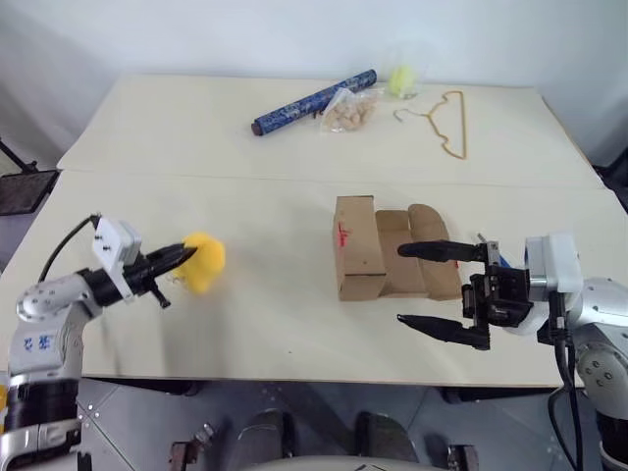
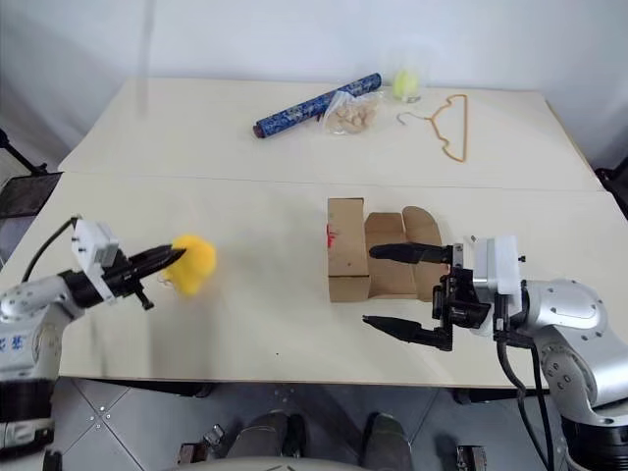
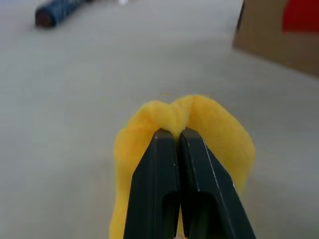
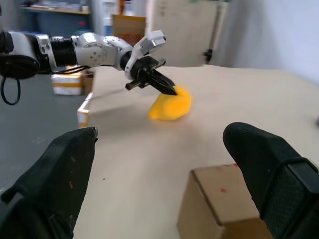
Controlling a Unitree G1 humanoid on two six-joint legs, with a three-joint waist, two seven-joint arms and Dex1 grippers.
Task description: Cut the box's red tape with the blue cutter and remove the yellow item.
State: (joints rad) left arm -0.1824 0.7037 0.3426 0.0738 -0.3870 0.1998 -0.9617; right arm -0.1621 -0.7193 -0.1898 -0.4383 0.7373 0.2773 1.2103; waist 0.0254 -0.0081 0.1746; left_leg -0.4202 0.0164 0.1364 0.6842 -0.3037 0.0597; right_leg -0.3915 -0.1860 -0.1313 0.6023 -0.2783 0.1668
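While pinched at its near edge between the closed black fingers of the left claw (image 1: 183, 257), yellow item (image 1: 204, 261): out of the box (image 1: 358, 245), well apart to its left, hanging low over the worktop (image 1: 245, 147); probably only set-down and release remaining, straight below that claw. Box: lying on its side, flaps open toward the right claw (image 1: 437, 291), red tape (image 1: 341, 234) on the face turned toward the yellow item. Left arm: reaching in from the left, claw about level; right claw: wide open, empty, just beside the flaps.
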